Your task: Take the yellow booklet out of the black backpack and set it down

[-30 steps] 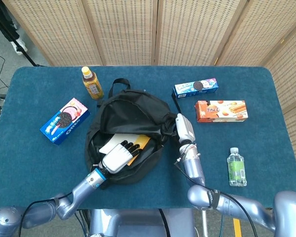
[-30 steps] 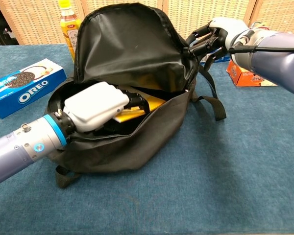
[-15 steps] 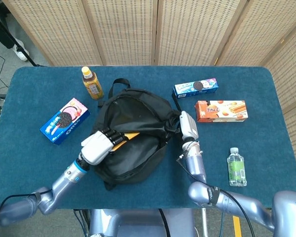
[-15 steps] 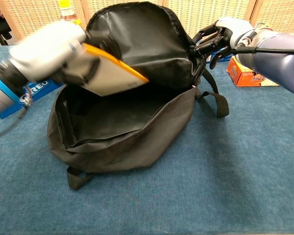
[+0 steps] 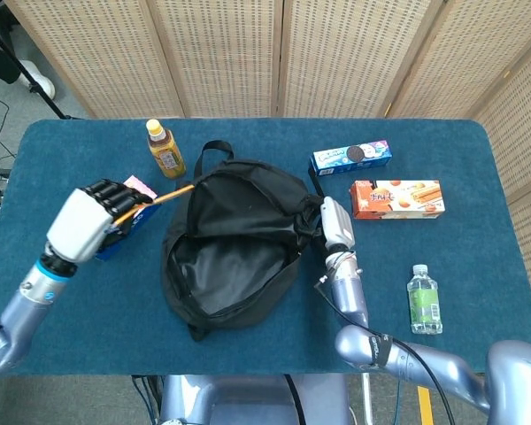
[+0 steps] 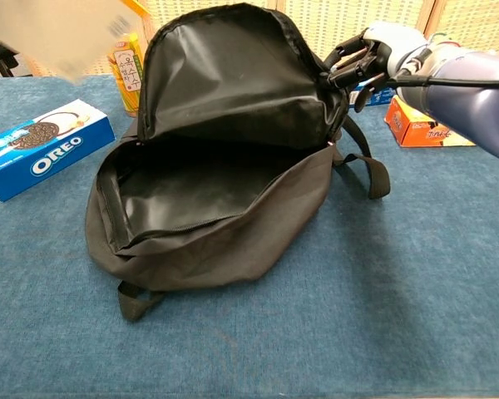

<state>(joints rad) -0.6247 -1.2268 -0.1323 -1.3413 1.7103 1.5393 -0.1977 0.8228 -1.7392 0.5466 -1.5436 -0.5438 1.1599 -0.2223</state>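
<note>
Our left hand [image 5: 96,212] gripped the yellow booklet [image 5: 166,194], lifted above the table [image 5: 62,292] to the left of the black backpack [image 5: 234,239], over the Oreo box [image 6: 41,147]. Our right hand [image 6: 362,58] pinched the backpack's upper edge and kept its flap raised. The bag lay open near the tea bottle [image 5: 164,149].
</note>
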